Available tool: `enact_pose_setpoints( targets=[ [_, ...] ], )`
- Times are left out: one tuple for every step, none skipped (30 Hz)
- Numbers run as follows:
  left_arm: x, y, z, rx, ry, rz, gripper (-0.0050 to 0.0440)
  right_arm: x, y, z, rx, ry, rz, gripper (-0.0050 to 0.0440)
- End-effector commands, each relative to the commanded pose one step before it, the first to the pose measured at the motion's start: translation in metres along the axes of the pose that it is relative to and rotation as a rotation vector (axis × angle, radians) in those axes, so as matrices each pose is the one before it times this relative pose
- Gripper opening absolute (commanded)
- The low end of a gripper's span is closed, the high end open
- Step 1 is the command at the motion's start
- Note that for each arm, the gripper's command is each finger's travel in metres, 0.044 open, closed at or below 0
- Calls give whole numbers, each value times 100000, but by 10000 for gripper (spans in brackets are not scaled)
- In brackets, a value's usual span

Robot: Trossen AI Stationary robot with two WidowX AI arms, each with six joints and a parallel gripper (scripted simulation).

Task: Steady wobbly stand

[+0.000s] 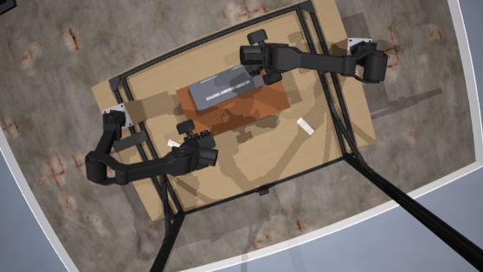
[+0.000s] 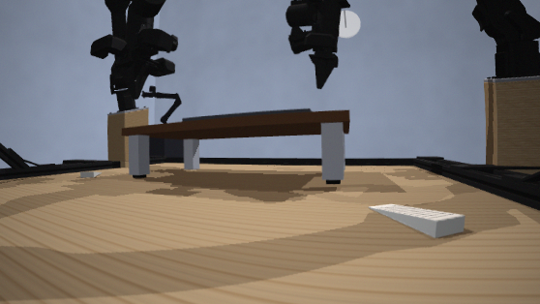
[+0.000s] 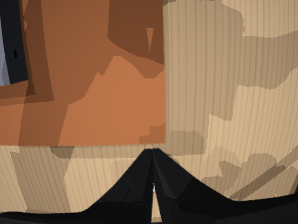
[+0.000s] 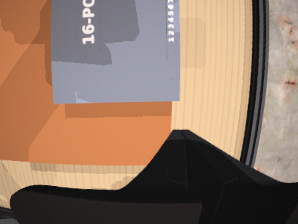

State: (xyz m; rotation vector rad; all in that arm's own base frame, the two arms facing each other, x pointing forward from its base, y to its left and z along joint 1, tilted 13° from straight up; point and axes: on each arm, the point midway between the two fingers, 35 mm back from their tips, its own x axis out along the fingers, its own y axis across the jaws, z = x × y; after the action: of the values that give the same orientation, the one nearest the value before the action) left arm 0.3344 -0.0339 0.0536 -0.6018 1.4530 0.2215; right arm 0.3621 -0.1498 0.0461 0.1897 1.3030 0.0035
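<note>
Two ribbed white wedges (image 2: 420, 218) (image 1: 305, 126), orange slab-topped stand (image 1: 268, 104) (image 2: 237, 127) (image 3: 120, 100) (image 4: 115, 140), pale wood-grain table (image 1: 242, 173) (image 2: 194, 232) (image 3: 190, 75) (image 4: 215, 75)

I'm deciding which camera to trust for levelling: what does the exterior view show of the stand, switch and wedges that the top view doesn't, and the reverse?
Exterior only: three pale legs with dark feet, and one wedge's taper.
Top only: lettering on the switch.
Both: the stand, network switch on it, one white wedge and a second wedge.
</note>
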Motion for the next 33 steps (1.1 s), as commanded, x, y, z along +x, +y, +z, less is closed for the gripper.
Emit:
enact_pose_setpoints(
  targets=[
    [0,0,0,0,2,1,0,-3222,-1069,4511,-2107,-17622,-7768,0],
    [0,0,0,0,0,0,0,-674,-289,1184,-455,-4473,-1786,0],
    [0,0,0,0,0,0,0,-673,-291,1203,-437,-4485,-1762,0],
    [0,0,0,0,0,0,0,-672,-293,1223,-422,-4497,-1740,0],
    [0,0,0,0,0,0,0,0,0,0,0,0,0,0],
    [0,0,0,0,0,0,0,0,0,0,0,0,0,0],
    [0,0,0,0,0,0,0,0,0,0,0,0,0,0],
    [0,0,0,0,0,0,0,0,0,0,0,0,0,0],
    [0,0,0,0,0,0,0,0,0,0,0,0,0,0],
    [0,0,0,0,0,0,0,0,0,0,0,0,0,0],
    [-1,0,1,0,-3,-2,0,-553,-1,624,-608,-2591,-175,0],
    [0,0,0,0,0,0,0,-584,-265,1107,-377,-3980,-1540,0],
    [0,0,0,0,0,0,0,-583,-266,1122,-366,-3993,-1518,0],
    [0,0,0,0,0,0,0,-579,-268,1138,-349,-4005,-1504,0],
    [0,0,0,0,0,0,0,-577,-268,1152,-338,-4011,-1483,0],
    [0,0,0,0,0,0,0,-573,-270,1168,-326,-4020,-1465,0],
    [0,0,0,0,0,0,0,-569,-271,1183,-308,-4032,-1445,0],
    [0,0,0,0,0,0,0,-565,-272,1198,-299,-4038,-1428,0],
    [0,0,0,0,0,0,0,-560,-273,1213,-283,-4050,-1412,0],
    [0,0,0,0,0,0,0,-555,-273,1229,-269,-4059,-1389,0],
    [0,0,0,0,0,0,0,-549,-274,1243,-255,-4068,-1373,0],
    [0,0,0,0,0,0,0,0,0,0,0,0,0,0],
    [0,0,0,0,0,0,0,0,0,0,0,0,0,0],
    [0,0,0,0,0,0,0,0,0,0,0,0,0,0],
    [0,0,0,0,0,0,0,0,0,0,0,0,0,0],
    [0,0,0,0,0,0,0,0,0,0,0,0,0,0],
    [0,0,0,0,0,0,0,0,0,0,0,0,0,0],
    [-1,0,1,0,-3,-2,0,-574,-18,772,-585,-2772,-128,0],
    [0,0,0,0,0,0,0,-488,-255,1160,-235,-3729,-1257,0],
    [0,0,0,0,0,0,0,-482,-256,1173,-228,-3735,-1245,0],
    [0,0,0,0,0,0,0,-476,-256,1185,-215,-3741,-1227,0],
    [0,0,0,0,0,0,0,-470,-256,1197,-201,-3750,-1209,0],
    [0,0,0,0,0,0,0,-463,-256,1209,-190,-3760,-1194,0]
  ],
)
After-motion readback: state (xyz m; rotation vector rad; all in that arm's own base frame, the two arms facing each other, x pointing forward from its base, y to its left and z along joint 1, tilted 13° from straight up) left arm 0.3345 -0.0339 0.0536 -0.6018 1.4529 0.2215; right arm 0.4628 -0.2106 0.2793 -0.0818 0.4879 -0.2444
